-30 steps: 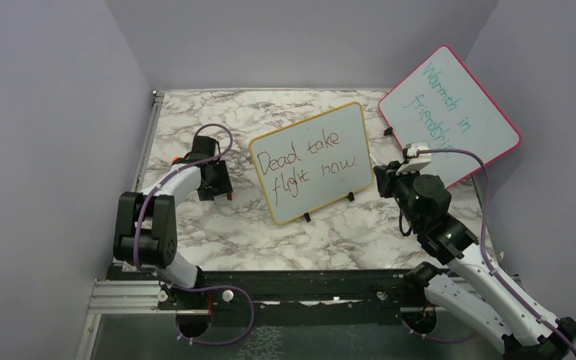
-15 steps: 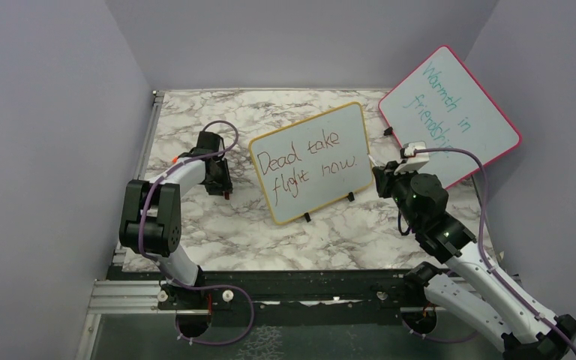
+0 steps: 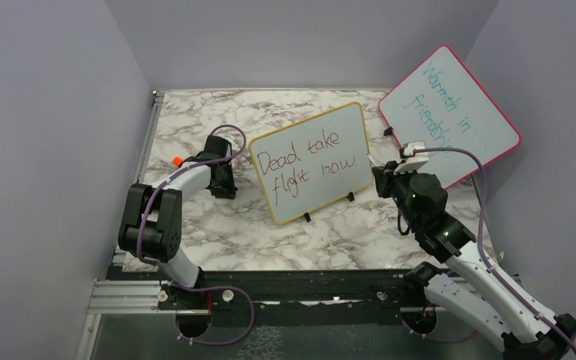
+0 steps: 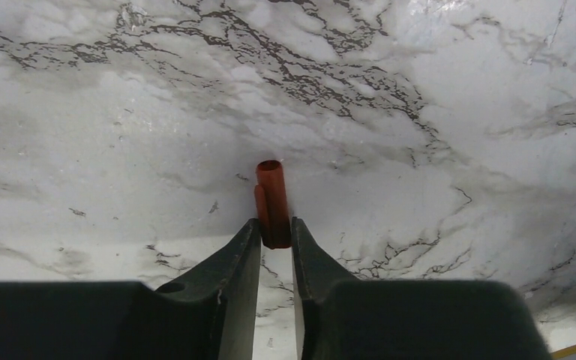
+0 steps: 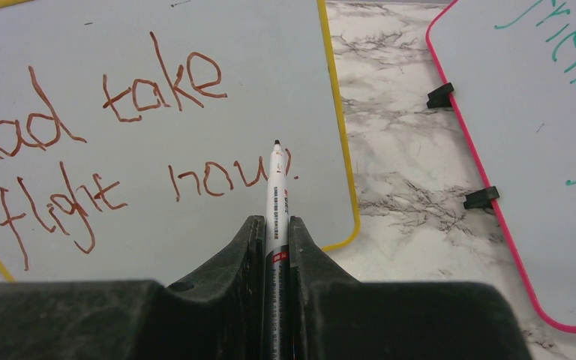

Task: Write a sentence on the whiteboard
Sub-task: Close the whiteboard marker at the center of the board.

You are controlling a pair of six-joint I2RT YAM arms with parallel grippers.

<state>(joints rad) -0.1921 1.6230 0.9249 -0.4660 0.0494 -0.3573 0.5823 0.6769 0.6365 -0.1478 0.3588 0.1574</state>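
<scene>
while right gripper (image 5: 276, 234) clamps marker (image 5: 276, 196), sentence (image 3: 311, 161) fills whiteboard (image 3: 354, 131).

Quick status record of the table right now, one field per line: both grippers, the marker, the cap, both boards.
left gripper: closed on the red marker cap, low over the marble table
right gripper: shut on the marker, tip bare, pointing at the end of "now"
whiteboard: yellow frame, propped on black clip feet
sentence: reads "Dead take flight now."
second board: pink frame, teal writing, leaning at the right wall
</scene>
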